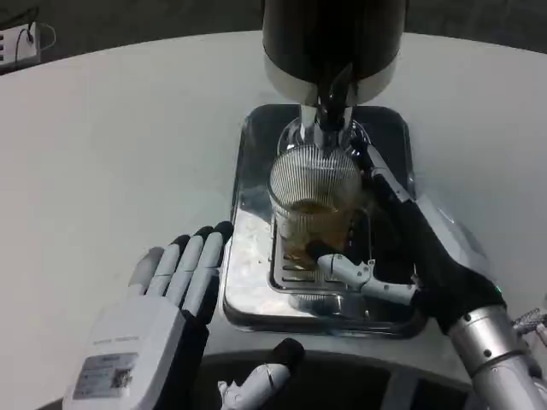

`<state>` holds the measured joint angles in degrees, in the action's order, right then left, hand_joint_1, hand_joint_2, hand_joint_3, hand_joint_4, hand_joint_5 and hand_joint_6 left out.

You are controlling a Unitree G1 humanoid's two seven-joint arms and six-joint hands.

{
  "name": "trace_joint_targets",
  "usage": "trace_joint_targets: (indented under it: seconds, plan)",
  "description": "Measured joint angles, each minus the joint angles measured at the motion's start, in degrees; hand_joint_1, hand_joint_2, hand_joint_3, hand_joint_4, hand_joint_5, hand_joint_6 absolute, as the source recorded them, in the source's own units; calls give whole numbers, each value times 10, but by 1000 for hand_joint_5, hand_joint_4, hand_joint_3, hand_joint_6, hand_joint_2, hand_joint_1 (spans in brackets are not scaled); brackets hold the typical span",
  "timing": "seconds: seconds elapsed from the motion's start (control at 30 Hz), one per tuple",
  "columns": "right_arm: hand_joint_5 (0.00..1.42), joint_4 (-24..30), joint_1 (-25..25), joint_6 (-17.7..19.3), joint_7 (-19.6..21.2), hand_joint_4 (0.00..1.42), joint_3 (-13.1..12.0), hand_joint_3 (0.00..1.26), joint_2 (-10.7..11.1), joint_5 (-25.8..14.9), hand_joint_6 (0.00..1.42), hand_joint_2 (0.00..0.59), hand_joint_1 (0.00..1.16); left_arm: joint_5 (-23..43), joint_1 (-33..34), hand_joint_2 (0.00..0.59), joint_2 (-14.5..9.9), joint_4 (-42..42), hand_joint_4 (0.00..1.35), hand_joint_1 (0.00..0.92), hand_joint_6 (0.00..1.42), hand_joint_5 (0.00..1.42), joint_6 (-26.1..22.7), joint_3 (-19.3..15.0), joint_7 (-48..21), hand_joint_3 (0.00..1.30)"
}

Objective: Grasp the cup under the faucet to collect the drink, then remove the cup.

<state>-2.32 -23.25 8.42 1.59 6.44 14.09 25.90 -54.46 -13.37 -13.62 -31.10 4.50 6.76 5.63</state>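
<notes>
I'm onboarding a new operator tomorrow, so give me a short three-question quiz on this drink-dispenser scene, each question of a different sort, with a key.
1. True or false: the cup stands on the metal tray below the faucet.
2. Which hand is at the cup?
A. the left hand
B. the right hand
C. both
3. Fill in the missing word: the left hand lies on the white ____ beside the tray, its fingers extended and holding nothing.

Key
1. True; it already holds some amber drink.
2. B; the right hand wraps around the cup from the right side.
3. table.
</notes>
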Motion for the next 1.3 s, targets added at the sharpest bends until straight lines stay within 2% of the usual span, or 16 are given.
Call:
trace_joint_targets:
  seconds: [0.37,1.07,1.3]
  plan:
    - [134,-20,-16,12,-1,74,21,0,-4,-6,264,246,598,2,-9,203,0,-9,0,0,0,0,-4,-8,-3,0]
    - [156,-84,-70,14,6,105,19,0,-28,-38,283,228,608,3,1,203,5,-10,0,0,0,0,-14,-11,-15,0]
    - [159,-86,-72,16,8,119,31,4,-31,-37,297,230,612,3,-1,203,8,-10,0,0,0,0,-18,-12,-15,0]
